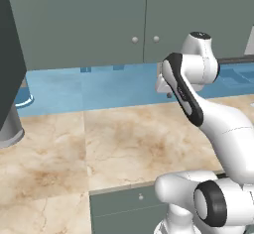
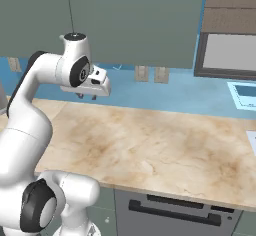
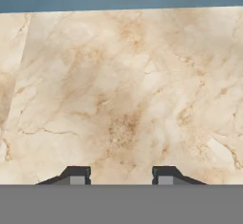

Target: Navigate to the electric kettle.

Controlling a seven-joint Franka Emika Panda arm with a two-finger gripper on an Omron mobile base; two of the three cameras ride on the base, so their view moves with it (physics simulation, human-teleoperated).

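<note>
The electric kettle is out of view. My gripper [image 2: 87, 96] hangs from the white hand above the back left part of the marble counter [image 2: 150, 145], pointing down at it. In the hand view the two dark fingertips [image 3: 76, 173] stand well apart, so the gripper [image 3: 120, 174] is open. Between them lies only bare beige stone [image 3: 123, 99]. In the left base view the hand [image 1: 162, 84] is mostly hidden behind my own forearm.
A wide grey cylinder with a flared foot [image 1: 10, 129] stands at the counter's far left under a dark slab [image 1: 10, 54]. Grey wall cabinets [image 1: 134, 20] hang over a blue backsplash [image 1: 99, 87]. A framed panel [image 2: 230, 55] is at the right, and a dark appliance handle [image 2: 175, 212] sits below the counter edge.
</note>
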